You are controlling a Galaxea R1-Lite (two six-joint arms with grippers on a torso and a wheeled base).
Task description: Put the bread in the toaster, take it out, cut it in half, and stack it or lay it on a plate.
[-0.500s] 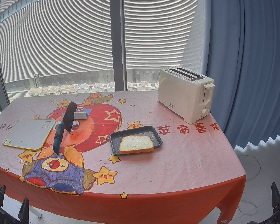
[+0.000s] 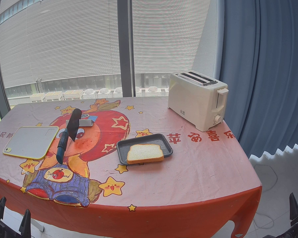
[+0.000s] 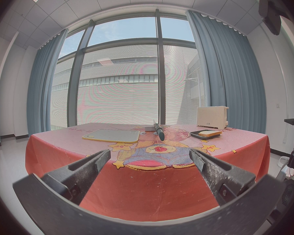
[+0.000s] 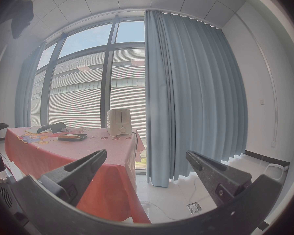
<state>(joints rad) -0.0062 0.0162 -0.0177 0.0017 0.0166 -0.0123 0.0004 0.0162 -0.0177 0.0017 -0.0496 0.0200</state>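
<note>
A slice of bread [image 2: 145, 153] lies flat on a dark rectangular plate [image 2: 123, 146] near the table's middle. The cream toaster [image 2: 197, 98] stands at the back right with its slots up. A knife [image 2: 67, 134] with a blue handle rests on a small grey stand left of the plate, beside a pale cutting board [image 2: 31, 141]. My left gripper [image 3: 149, 155] hangs open in front of the table's front edge on the left [image 2: 11, 212]. My right gripper [image 4: 145, 156] is open, low and off the table's right corner. The bread [image 3: 210, 133] and toaster [image 4: 119, 122] lie far from both.
The table wears a pink and orange cartoon cloth [image 2: 202, 169] that hangs over the front edge. A window and a blue curtain [image 2: 265, 63] stand behind and to the right. White floor with a cable lies right of the table.
</note>
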